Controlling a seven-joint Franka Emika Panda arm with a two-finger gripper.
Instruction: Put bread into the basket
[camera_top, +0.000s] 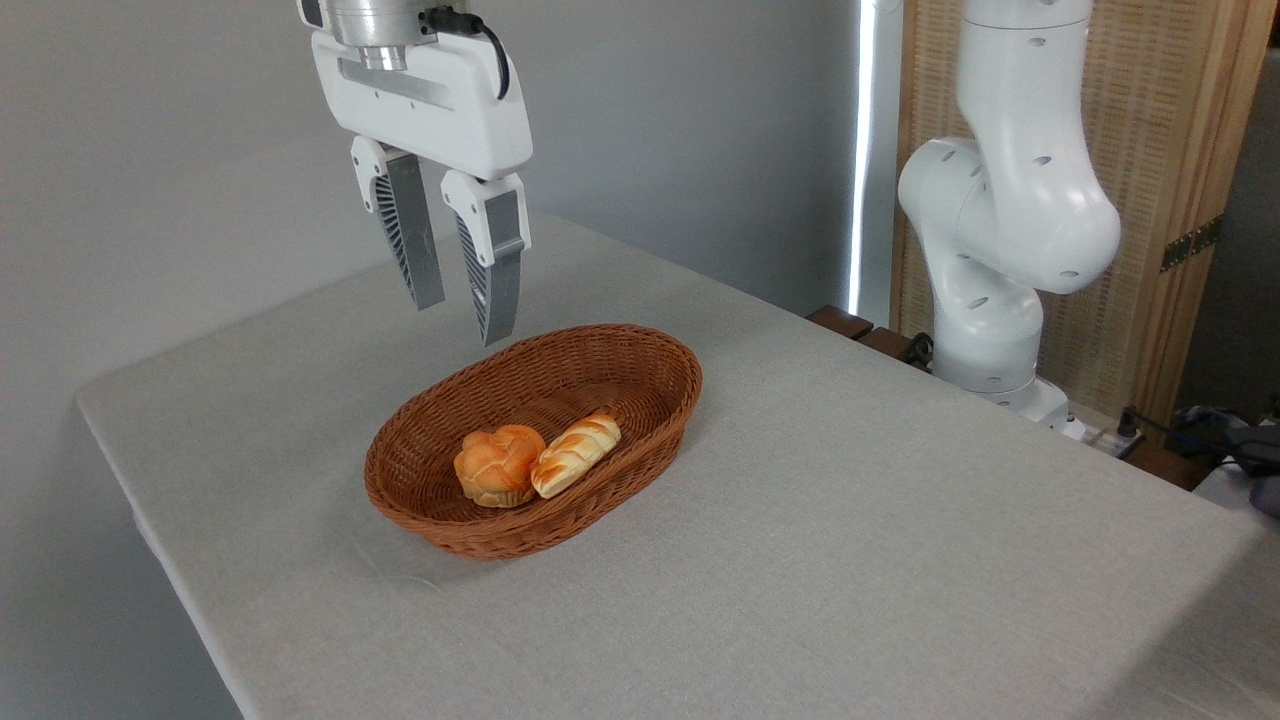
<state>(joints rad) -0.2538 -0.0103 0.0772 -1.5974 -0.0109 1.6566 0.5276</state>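
Observation:
The oval brown wicker basket (640, 345) sits on the grey tablecloth near the middle of the table. Inside it, toward the near end, lies the bread (576, 455), a pale golden braided loaf, resting against a small round orange knotted bun (498, 464). My gripper (463, 318) hangs well above the basket's far left rim, fingers pointing down. It is open, with a wide gap and nothing between the fingers. It touches neither the bread nor the basket.
The arm's white base and lower links (1000, 230) stand at the table's right rear edge. Behind them is a woven wooden screen (1180, 150). Cables and dark items (1230, 440) lie past the right edge. The table (900, 520) drops off at the left and front.

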